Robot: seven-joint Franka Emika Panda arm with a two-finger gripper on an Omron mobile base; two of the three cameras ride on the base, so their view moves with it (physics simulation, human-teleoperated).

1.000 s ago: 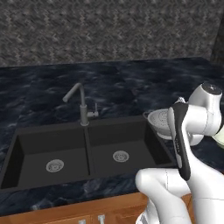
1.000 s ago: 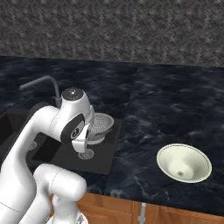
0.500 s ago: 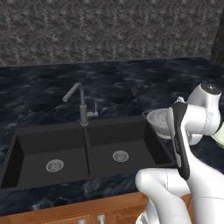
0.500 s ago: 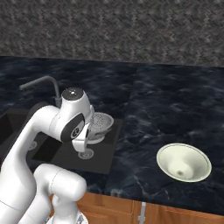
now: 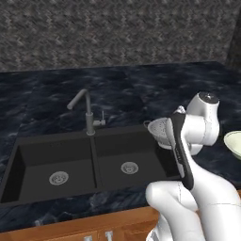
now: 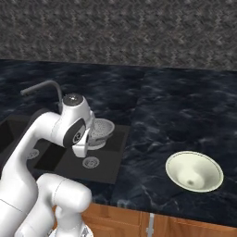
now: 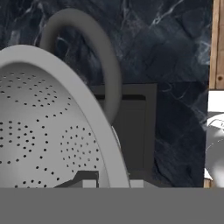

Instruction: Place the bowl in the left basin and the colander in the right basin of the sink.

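I see the tool [image 7: 107,183] clamped on the rim of the colander [image 6: 101,131], holding it in the air above the right basin [image 5: 129,162] of the sink [image 5: 28,200]. The bowl [image 6: 194,171] sits on the counter [image 6: 176,111], well right of the sink.

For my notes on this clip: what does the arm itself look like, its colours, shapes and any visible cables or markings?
The arm is glossy white, built from thick rounded tubular links. A round grey cap tops the joint near the wrist, and dark bands mark the joints, including a long black strip down one link in the left base view. The gripper has small grey finger tips. No cables show, but there are small markings on the grey cap and the black strip.
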